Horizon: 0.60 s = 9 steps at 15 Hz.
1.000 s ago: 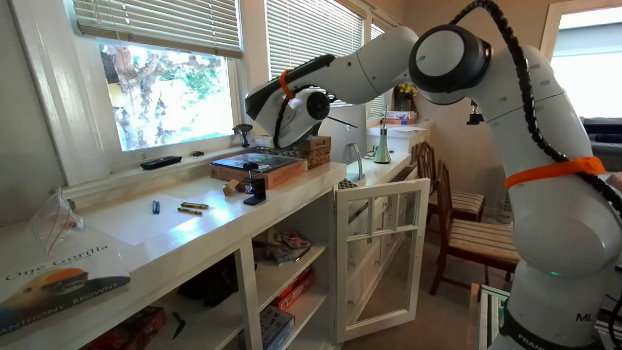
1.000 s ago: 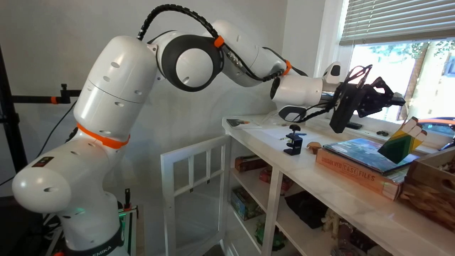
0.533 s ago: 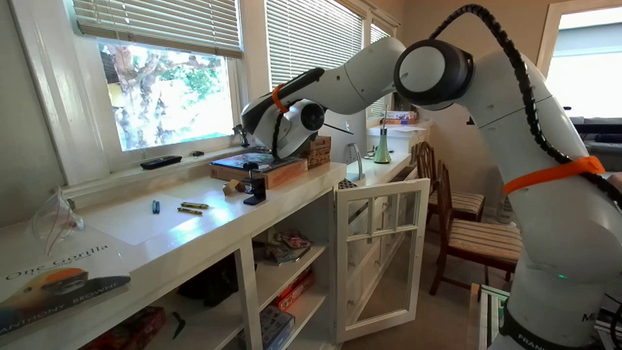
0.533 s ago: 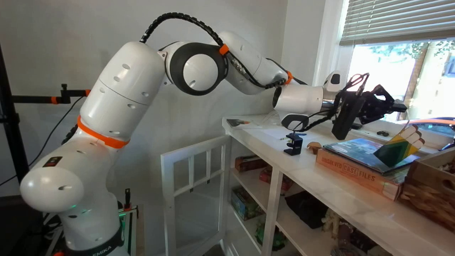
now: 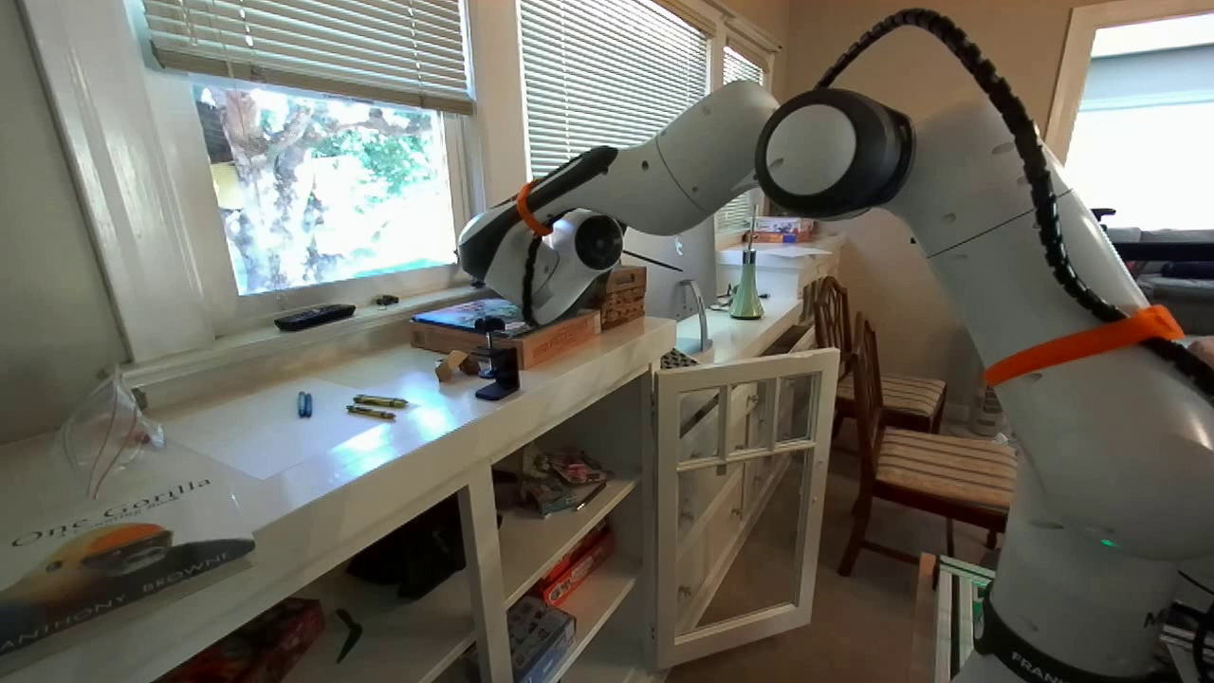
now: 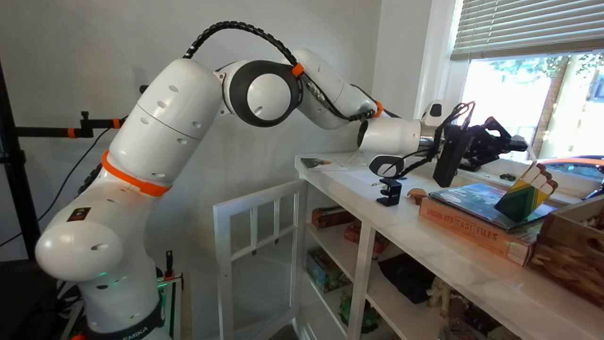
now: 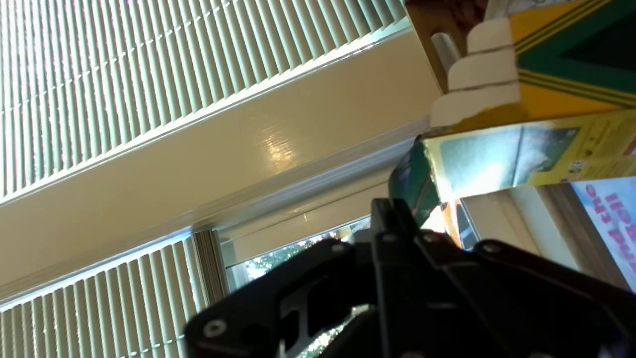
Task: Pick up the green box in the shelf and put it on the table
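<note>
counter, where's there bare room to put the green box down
A bare strip of counter runs along the front edge, in front of the game box and crate. Another bare patch lies between the yellow crayons and the clamp. Crowded: the back, where game box and crate stand close together, the green box apparently hanging above.

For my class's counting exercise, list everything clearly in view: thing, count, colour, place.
green box: one, green and yellow, in gripper
table: one, white, above shelf
game box: one, orange, on table
crate: one, brown, beside game box
clamp: one, black, on table
crayons: four, blue and yellow, on table
plastic bag: one, clear, on table
book: one, multicoloured, on table
remote: one, black, on windowsill
blinds: several, pale, over windows
shelf: one, white, under table
shelf clutter: uncounted, mixed colours, on shelf
doors: two, white, open beside shelf
chairs: two, brown, past one door
arm: one, white, over table
gripper: one, black, holding green box
</note>
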Each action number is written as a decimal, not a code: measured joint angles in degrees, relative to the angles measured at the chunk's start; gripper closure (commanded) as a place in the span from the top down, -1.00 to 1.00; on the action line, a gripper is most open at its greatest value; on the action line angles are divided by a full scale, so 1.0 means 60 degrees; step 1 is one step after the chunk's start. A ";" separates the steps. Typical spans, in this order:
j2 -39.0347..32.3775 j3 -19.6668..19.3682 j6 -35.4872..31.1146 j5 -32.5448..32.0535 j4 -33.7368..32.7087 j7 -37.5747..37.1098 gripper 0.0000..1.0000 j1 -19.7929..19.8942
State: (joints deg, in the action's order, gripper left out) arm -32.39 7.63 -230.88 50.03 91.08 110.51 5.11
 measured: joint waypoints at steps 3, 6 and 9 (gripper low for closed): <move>0.0000 0.0016 -0.0046 0.0182 0.0000 0.0000 -0.99 -0.0081; 0.0000 0.0026 -0.0064 0.0376 0.0000 -0.0001 -0.99 -0.0177; 0.0000 0.0044 -0.0074 0.0493 -0.0001 -0.0007 -0.99 -0.0257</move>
State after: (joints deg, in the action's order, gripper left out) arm -32.39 7.89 -231.32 52.99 91.08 110.47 3.57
